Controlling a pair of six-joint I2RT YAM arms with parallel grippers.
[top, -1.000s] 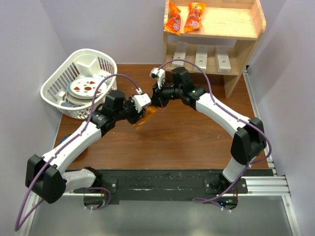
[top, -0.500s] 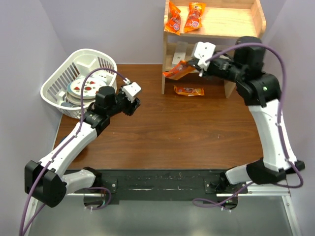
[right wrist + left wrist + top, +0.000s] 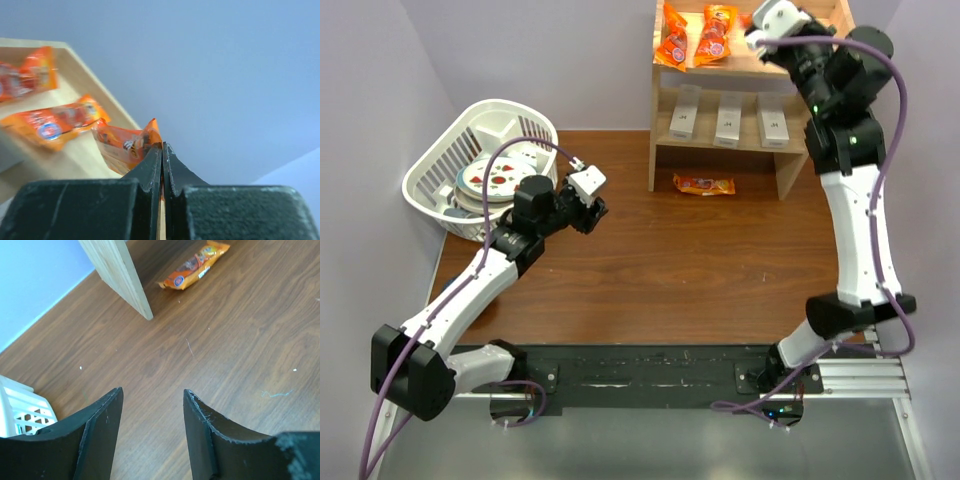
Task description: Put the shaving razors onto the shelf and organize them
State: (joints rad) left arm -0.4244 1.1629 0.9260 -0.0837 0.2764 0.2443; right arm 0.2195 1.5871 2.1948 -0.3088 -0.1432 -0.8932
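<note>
Three white razor boxes [image 3: 728,116] stand side by side on the lower level of the wooden shelf [image 3: 820,62]. My right gripper [image 3: 756,35] is raised over the shelf's top level. In the right wrist view it [image 3: 162,146] is shut on the edge of an orange snack packet [image 3: 125,142]. My left gripper [image 3: 590,196] hovers over the table near the basket, open and empty, as the left wrist view [image 3: 152,392] shows. No razor box is in either gripper.
Two orange packets [image 3: 692,38] lie on the shelf's top level, also in the right wrist view [image 3: 47,125]. Another packet [image 3: 704,184] lies on the table before the shelf [image 3: 194,266]. A white basket [image 3: 480,165] with plates stands at the left.
My right arm has swung from the table's middle to the shelf and risen to the top level, carrying an orange packet. My left gripper let go of it and drew back left.
</note>
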